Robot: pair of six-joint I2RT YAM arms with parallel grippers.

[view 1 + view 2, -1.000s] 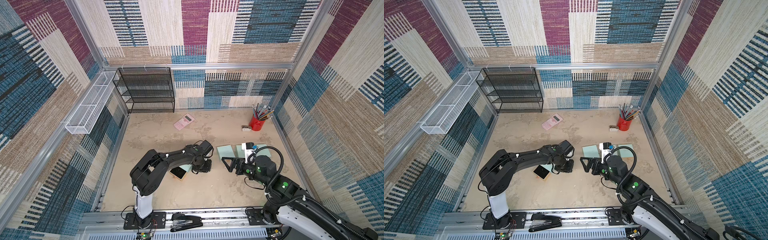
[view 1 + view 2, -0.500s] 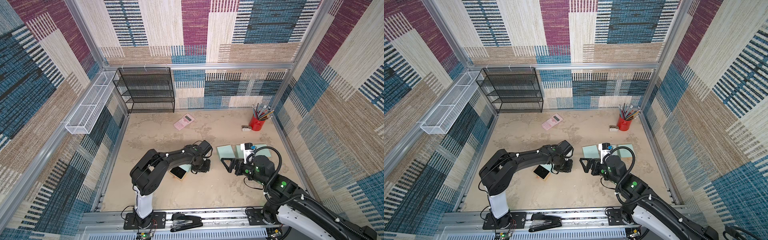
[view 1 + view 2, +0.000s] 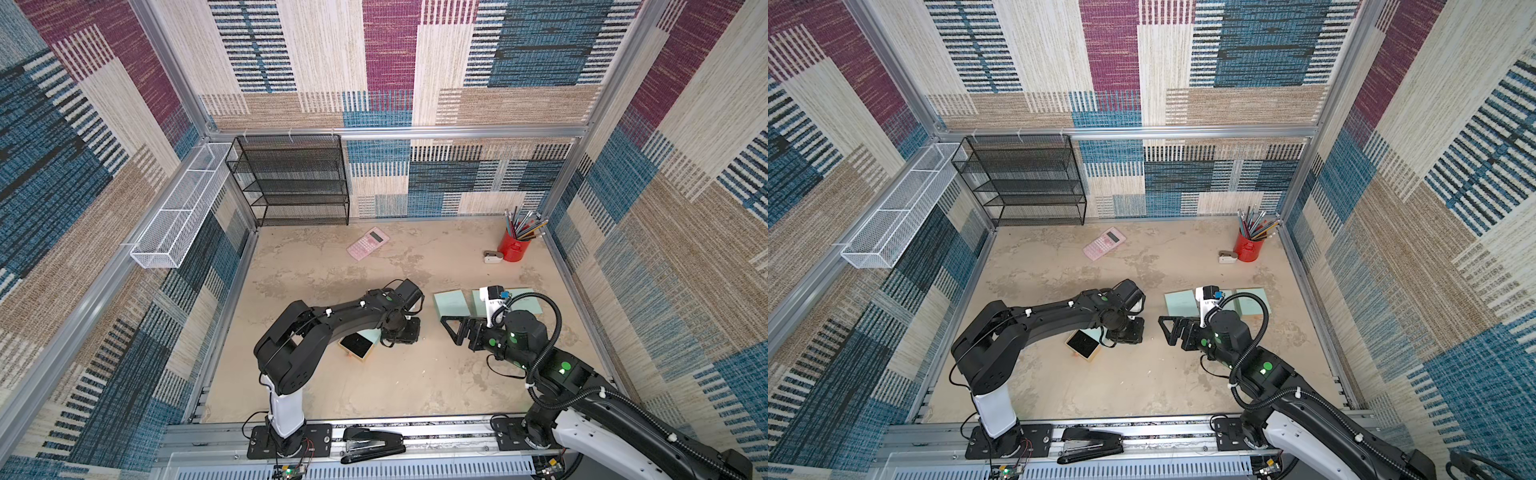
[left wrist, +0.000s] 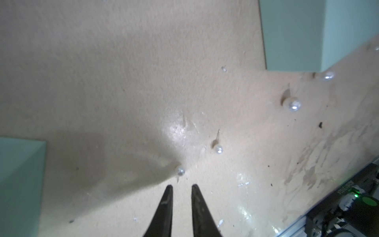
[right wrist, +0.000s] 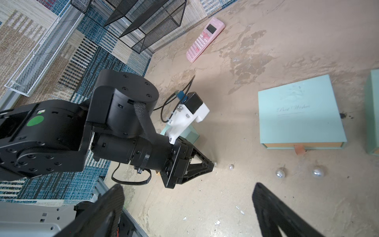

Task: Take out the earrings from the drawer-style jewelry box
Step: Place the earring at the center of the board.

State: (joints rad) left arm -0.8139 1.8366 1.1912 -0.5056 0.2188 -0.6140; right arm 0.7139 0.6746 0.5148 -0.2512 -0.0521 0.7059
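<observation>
in both top views the left fingers (image 3: 402, 334) (image 3: 1125, 334) point down at the table (image 3: 374, 386) (image 3: 1142, 386) near the middle of the frame. they sit mostly under their own wrist, so i cannot tell their gap there. just left of them lies an open drawer (image 3: 356, 347) (image 3: 1083, 344) with a dark lining. the right fingers (image 3: 449, 330) (image 3: 1167, 330) are right of centre, spread wide with nothing between them, just below two mint-green boxes (image 3: 453, 305) (image 3: 1179, 303). the earrings are too small to make out here.

in the left wrist view the left fingers (image 4: 167, 202) rise from the bottom edge. their tips stand a narrow gap apart and hold nothing. the nearest earring (image 4: 180, 171), a small pearl stud, lies on the bare table (image 4: 102, 82) just beyond the tips, not between them. three more earrings (image 4: 218, 148) trail toward the upper right, the last beside the corner of a mint-green box (image 4: 293, 34).

in the right wrist view the right fingers (image 5: 266, 205) frame the bottom edge, wide apart and empty. at centre the left fingers (image 5: 205, 164) reach the table (image 5: 225, 195), tips right beside the nearest earring (image 5: 215, 163). the other earrings (image 5: 280, 173) lie in a row to its right, below a closed mint-green box (image 5: 297, 115), all out on the table.
</observation>
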